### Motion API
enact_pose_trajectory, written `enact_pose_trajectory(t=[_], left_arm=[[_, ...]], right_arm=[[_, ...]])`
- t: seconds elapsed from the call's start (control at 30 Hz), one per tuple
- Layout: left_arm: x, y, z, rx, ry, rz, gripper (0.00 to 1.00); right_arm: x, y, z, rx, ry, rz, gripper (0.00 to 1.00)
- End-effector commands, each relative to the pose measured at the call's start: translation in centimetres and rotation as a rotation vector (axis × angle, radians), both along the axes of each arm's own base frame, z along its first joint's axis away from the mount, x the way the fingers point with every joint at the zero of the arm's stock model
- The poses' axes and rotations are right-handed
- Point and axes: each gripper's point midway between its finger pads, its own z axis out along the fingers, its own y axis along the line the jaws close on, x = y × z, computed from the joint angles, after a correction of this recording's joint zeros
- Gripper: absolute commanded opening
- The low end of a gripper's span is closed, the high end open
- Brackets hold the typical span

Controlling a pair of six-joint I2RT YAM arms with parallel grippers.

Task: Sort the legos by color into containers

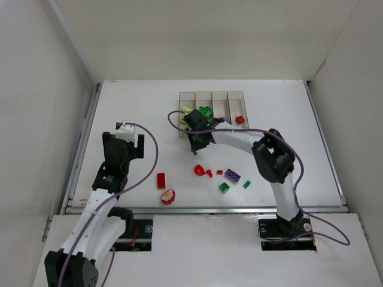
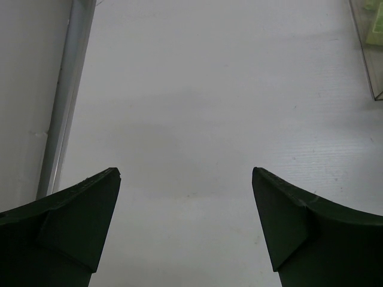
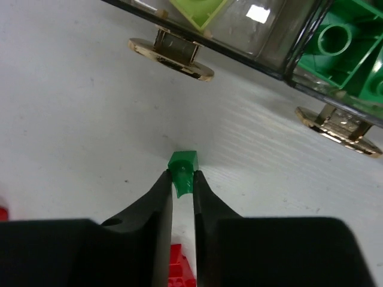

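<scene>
The row of clear containers (image 1: 234, 98) stands at the back middle of the table. They hold a yellow-green piece (image 1: 187, 110), green bricks (image 1: 206, 112) and a red piece (image 1: 240, 119). My right gripper (image 1: 195, 146) is just in front of the leftmost bins, shut on a small green lego (image 3: 182, 162) held above the table. In the right wrist view the gripper (image 3: 181, 174) faces the bins' near ends, with a yellow-green piece (image 3: 194, 9) and green bricks (image 3: 347, 54) inside. My left gripper (image 1: 128, 140) is open and empty at the left; its wrist view (image 2: 185, 179) shows mostly bare table.
Loose legos lie in front: a red brick (image 1: 161, 180), a red and yellow round piece (image 1: 168, 196), a red rounded piece (image 1: 199, 170), a purple brick (image 1: 233, 176) and a green brick (image 1: 224, 188). Walls enclose the table. A bin corner (image 2: 372, 60) shows at the far right of the left wrist view.
</scene>
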Motion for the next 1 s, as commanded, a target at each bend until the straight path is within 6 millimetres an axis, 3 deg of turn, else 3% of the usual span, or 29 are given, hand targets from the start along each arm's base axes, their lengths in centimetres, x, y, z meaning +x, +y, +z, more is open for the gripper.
enact_pose_trajectory(t=[0.0,0.1,0.17,0.27,0.43,0.5,0.53,0.57,0.6,0.7,0.8,0.83,0.97], left_arm=[[0.5,-0.1,1.8,-0.04,-0.087,0.012,0.9],[0.5,0.0,1.8,-0.043,-0.086,0.013,0.9],[0.4,0.3,1.4,-0.041,-0.077,0.022,0.9],[0.4,0.3,1.4,-0.041,-0.077,0.022,0.9],[0.4,0.2,1.4,-0.044,-0.077,0.013,0.9],[0.4,0.2,1.4,-0.044,-0.077,0.013,0.9],[0.5,0.0,1.4,-0.046,-0.076,0.005,0.9],[0.4,0.0,0.9,-0.045,-0.067,0.005,0.9],[0.4,0.0,0.9,-0.045,-0.067,0.005,0.9],[0.4,-0.2,0.9,-0.048,-0.066,-0.005,0.9],[0.4,-0.3,0.9,-0.051,-0.066,-0.014,0.9],[0.4,-0.3,0.9,-0.051,-0.066,-0.014,0.9],[0.4,-0.7,1.1,-0.059,-0.073,-0.036,0.9]], right_arm=[[0.8,-0.7,-0.4,-0.042,-0.028,-0.026,0.14],[0.3,-1.0,-1.2,-0.052,-0.013,-0.013,0.21],[0.3,-1.0,-0.5,-0.043,-0.029,-0.004,0.41],[-0.3,-1.2,-0.9,-0.057,-0.03,0.024,0.44],[-0.1,-0.8,-1.1,-0.051,-0.031,0.037,0.36],[-0.1,-1.0,-1.5,-0.063,-0.03,0.032,0.26],[-0.1,-1.0,-1.5,-0.063,-0.03,0.032,0.13],[-0.2,-0.8,-1.6,-0.055,-0.022,0.039,0.06],[-0.2,-0.1,-0.7,-0.039,-0.038,0.048,0.0],[0.0,1.0,1.6,-0.015,-0.08,0.096,0.0],[0.3,2.4,6.7,0.105,-0.146,0.102,0.0],[1.4,2.6,10.2,0.189,-0.206,0.087,0.0],[4.2,1.3,15.4,0.31,-0.3,-0.006,0.0]])
